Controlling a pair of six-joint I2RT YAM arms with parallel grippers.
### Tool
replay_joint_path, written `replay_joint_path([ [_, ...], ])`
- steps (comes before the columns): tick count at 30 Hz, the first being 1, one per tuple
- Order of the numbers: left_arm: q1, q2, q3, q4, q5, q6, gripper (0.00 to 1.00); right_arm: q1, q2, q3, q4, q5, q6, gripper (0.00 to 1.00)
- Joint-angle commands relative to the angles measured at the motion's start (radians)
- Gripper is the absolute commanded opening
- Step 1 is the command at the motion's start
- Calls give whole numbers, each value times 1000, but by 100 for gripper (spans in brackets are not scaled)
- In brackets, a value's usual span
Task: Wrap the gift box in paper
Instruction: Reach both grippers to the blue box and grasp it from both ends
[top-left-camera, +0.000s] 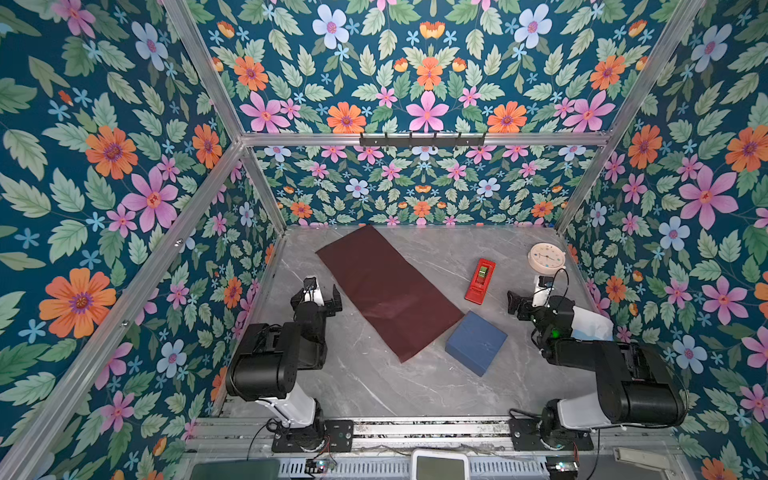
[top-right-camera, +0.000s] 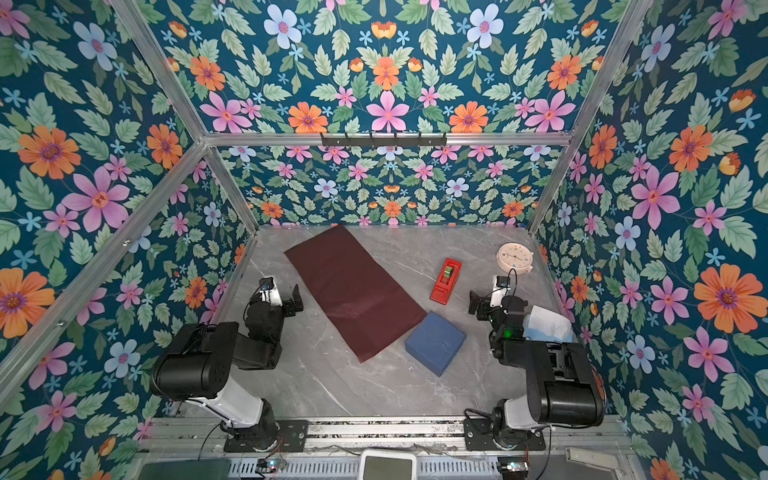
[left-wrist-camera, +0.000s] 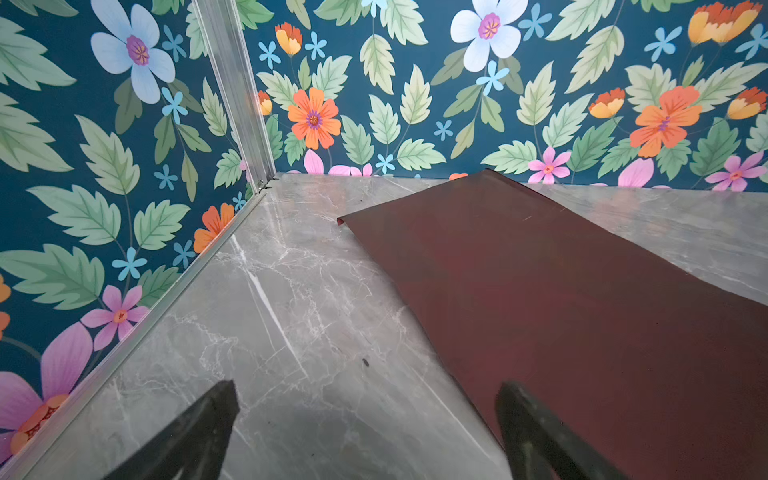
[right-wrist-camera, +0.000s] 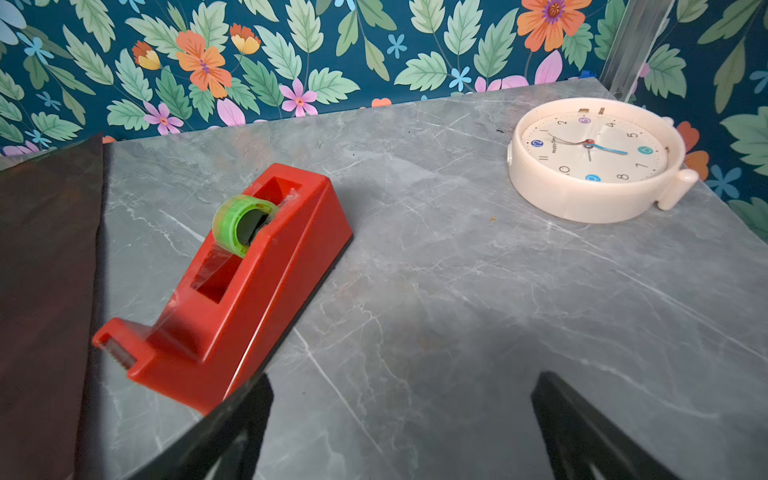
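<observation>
The paper (top-left-camera: 386, 291) (top-right-camera: 353, 291) lies flat, dull maroon face up, running diagonally from the back wall toward the table's middle. The navy-blue gift box (top-left-camera: 476, 343) (top-right-camera: 435, 343) sits just off the paper's near right corner; I cannot tell whether they touch. My left gripper (top-left-camera: 322, 293) (top-right-camera: 282, 297) hovers by the paper's left edge, open and empty. In the left wrist view it (left-wrist-camera: 369, 388) spans bare table, one finger over the paper (left-wrist-camera: 561, 291). My right gripper (top-left-camera: 530, 297) (top-right-camera: 490, 299) (right-wrist-camera: 405, 380) stands open and empty, right of the box. The box is outside both wrist views.
A red tape dispenser (top-left-camera: 480, 280) (top-right-camera: 445, 280) (right-wrist-camera: 249, 282) stands between the paper and my right gripper. A cream clock (top-left-camera: 546, 255) (top-right-camera: 514, 255) (right-wrist-camera: 590, 158) lies at the back right corner. A white and blue bundle (top-left-camera: 594, 324) sits by the right wall. Floral walls enclose the grey marble table (top-left-camera: 374, 386).
</observation>
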Motion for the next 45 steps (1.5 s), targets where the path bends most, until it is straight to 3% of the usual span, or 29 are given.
replay_joint_path([
  [1,-1,-2,1,0,-1,3,100,1,-5,1,6,11,7,99],
  [33,0,-2,-1,1,0,1,100,0,-5,1,5,12,6,99],
  [36,0,-56,7,-48,-47,-13,100,28,-13,-3,18,79,-1,99],
  [38,0,-152,41,-191,-92,-28,100,65,-99,20,-86,177,-8,99],
  [40,-1,-243,78,-335,-157,-76,100,76,-222,76,-310,260,39,98],
  [42,1,-324,105,-443,-219,-207,100,73,-348,141,-556,341,233,97],
  [45,1,-419,176,-651,-78,-371,99,71,-521,186,-796,188,391,98],
])
